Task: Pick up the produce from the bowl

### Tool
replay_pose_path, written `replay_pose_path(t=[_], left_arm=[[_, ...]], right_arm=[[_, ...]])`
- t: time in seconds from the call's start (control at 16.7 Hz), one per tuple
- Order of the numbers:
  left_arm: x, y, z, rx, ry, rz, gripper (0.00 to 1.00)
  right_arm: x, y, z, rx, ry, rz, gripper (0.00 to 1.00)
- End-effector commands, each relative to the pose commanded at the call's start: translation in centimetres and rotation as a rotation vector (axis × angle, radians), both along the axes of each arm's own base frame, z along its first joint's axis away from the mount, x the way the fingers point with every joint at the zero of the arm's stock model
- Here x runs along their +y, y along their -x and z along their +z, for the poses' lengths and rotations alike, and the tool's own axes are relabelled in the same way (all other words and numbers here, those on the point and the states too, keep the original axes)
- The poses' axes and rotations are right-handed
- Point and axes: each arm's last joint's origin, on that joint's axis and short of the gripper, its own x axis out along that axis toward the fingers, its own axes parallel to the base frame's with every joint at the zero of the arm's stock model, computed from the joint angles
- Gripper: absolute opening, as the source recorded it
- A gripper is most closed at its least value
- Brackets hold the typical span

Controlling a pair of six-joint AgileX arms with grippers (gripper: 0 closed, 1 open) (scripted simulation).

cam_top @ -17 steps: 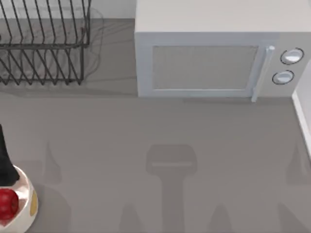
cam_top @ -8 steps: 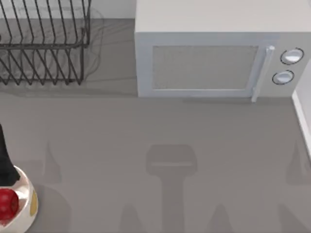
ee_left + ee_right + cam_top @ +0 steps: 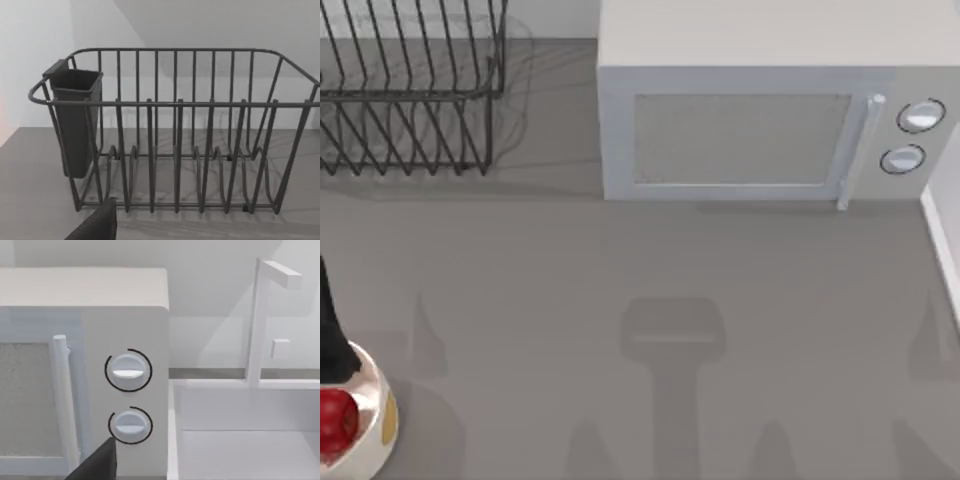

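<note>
The small glossy red round produce has slipped slightly leftward in the rounded cream-white bowl. It is not lifted yet, and I cannot tell my left gripper's state.

Grey table: wire dish rack at 10-11 o'clock, white microwave at 12-2 o'clock, door shut. Cream bowl at 8 o'clock, at the table's left edge.

I can't find any words, numbers or signs to read here. The microwave has two round knobs with nothing written by them, and its door is blank. The wire dish rack has no label either.
</note>
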Motion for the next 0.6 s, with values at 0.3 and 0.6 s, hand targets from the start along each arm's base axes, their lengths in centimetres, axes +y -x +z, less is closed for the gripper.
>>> replay_pose_path(t=[0.3,0.6], left_arm=[[0.0,-0.1,0.8,0.075,-0.001,-0.001,1.00],[0.0,-1.4,2.7,0.461,-0.004,-0.004,1.00]], right_arm=[[0.0,0.0,0.0,0.000,0.000,0.000,1.00],[0.0,0.0,0.0,0.000,0.000,0.000,1.00]])
